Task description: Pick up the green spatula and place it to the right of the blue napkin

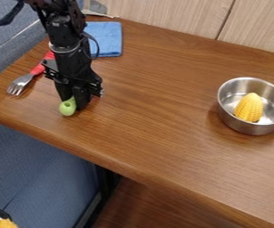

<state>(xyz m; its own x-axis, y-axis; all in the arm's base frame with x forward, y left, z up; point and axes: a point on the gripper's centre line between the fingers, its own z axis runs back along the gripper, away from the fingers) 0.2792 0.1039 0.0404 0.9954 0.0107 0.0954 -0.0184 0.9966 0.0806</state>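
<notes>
Where the scene lay nearest you, one orange item (6,223) showed at the lower left, and blue upholstery (41,162) ran below the near edge of the one tabletop (163,138). Over at your right, one metal pot (255,128) stood upright with one yellow corn cob (249,107) inside it. On your left, near the tabletop's near edge, you had one green spatula (67,107) at your gripper (73,103). Its two fingers were drawn in close around the handle, the handle's end poking out toward you; the rest was hidden. You had one fork (21,83) left of the gripper, its red handle passing behind the arm. Farther from you, beyond both utensils, lay one blue napkin (106,38), partly behind the arm, and past the tabletop rose two pale wood panels (169,13).
</notes>
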